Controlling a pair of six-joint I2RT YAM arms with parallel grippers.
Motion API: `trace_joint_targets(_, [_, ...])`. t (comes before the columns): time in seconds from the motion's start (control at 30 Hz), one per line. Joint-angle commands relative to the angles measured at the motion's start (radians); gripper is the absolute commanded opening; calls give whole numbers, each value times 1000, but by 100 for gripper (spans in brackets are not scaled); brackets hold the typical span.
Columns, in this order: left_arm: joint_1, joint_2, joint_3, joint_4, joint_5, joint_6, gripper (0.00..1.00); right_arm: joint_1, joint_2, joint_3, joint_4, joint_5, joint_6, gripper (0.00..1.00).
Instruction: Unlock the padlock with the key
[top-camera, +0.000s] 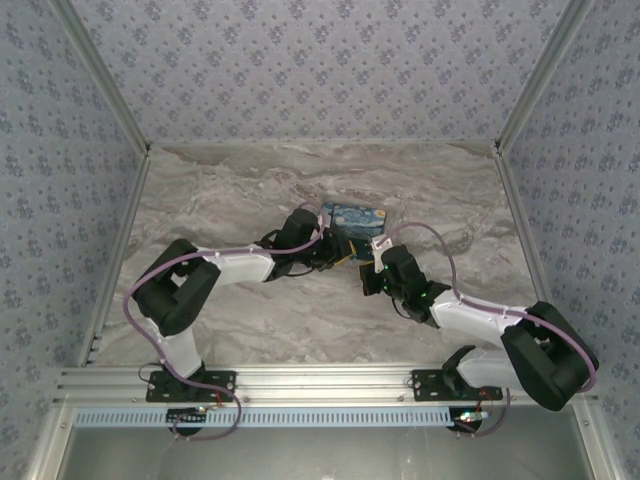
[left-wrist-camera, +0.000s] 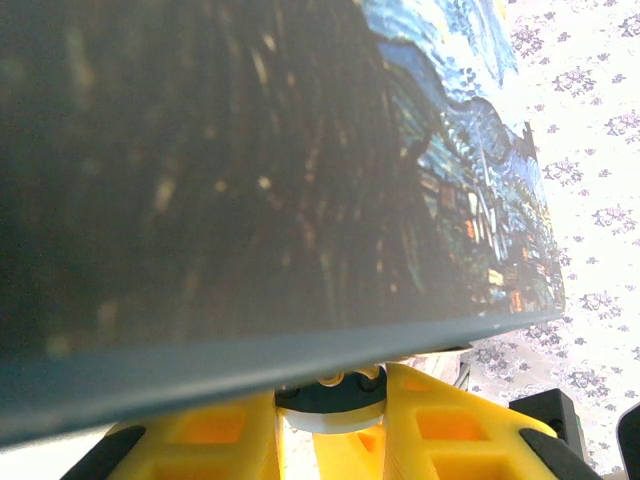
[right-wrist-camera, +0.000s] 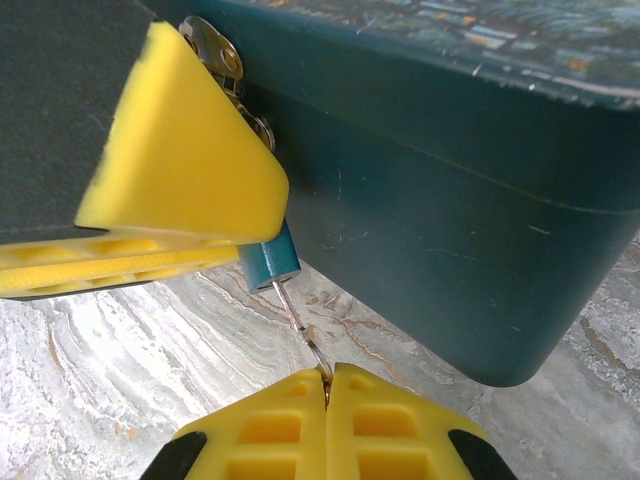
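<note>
My left gripper pinches the tiny, light padlock at the box front, mid-table. My right gripper nips the key. It looks thin, slippery and bendable, so I'd twist gently.

The padlock is blue, the box teal (starry-night lid).

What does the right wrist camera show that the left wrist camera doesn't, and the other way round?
Right wrist: the blue padlock, the thin key meeting its lower end, the right tool shut on that key, the marble table. Left wrist: flowered wallpaper beyond the painted box. Both: that box and the left tool, whose yellow finger covers the padlock.
</note>
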Motion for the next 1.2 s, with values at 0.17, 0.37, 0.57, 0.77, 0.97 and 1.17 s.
trace_joint_targets(0.17, [-8,-31,11,33,21,-4,24,-33,1,38,118,-72,7,0])
trace_joint_targets(0.37, [-13,-23,16,33,24,-8,25,-45,14,75,125,-115,-10,0])
trace_joint_targets(0.57, [-17,-23,17,36,30,-12,24,-55,31,90,139,-128,-26,0])
trace_joint_targets(0.77, [-16,-22,21,37,32,-15,24,-73,31,95,166,-162,-16,0])
trace_joint_targets(0.97, [-16,-19,23,38,29,-18,24,-89,30,64,231,-210,40,0])
trace_joint_targets(1.17, [-16,9,27,56,42,-38,24,-95,48,18,287,-225,85,0])
